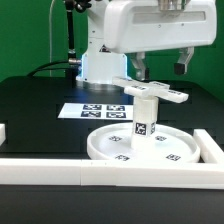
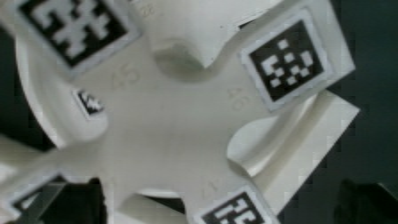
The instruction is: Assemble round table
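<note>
In the exterior view the round table's large rimmed disc (image 1: 105,148) lies flat on the black table near the front. The short leg (image 1: 145,122) stands upright on the disc, and the cross-shaped base (image 1: 152,92) sits on top of it. My gripper (image 1: 160,72) hangs just above the base, open, with its fingers spread wide and nothing between them. In the wrist view the base (image 2: 169,120) fills the picture, with tags on its lobes (image 2: 285,60). My fingertips show at the bottom corners there.
The marker board (image 1: 95,110) lies flat behind the disc. Long white rails border the work area: one along the front (image 1: 60,168), one at the exterior view's right (image 1: 212,148), and a piece at its left (image 1: 3,130). A green wall stands behind.
</note>
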Available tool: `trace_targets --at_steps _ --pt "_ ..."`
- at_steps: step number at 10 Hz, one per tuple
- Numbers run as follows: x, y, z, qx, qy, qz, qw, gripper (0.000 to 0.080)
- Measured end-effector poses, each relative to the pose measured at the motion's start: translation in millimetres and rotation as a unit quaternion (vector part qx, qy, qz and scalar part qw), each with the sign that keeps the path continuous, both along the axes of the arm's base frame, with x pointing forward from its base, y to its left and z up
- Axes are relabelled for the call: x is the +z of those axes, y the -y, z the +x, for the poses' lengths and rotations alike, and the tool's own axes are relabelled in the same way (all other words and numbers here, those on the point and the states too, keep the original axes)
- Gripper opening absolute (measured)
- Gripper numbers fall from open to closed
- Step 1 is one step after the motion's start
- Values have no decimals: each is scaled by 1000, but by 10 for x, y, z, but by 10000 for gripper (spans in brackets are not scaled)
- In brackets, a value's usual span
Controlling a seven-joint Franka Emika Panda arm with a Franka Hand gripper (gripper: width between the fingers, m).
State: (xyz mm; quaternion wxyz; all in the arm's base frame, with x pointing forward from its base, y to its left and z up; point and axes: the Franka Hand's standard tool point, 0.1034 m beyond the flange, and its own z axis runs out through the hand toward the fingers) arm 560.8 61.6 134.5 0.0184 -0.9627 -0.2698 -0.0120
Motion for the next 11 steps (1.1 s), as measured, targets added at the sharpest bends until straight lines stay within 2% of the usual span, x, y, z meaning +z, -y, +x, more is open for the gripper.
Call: trace_targets --at_steps 3,4,7,11 --pt "-15 37 -5 65 1 -2 998 648" --pt "-16 53 -2 128 4 -5 992 648" --pt "-70 54 -20 330 1 -36 943 648" --pt "-89 98 -21 443 -6 -53 895 648"
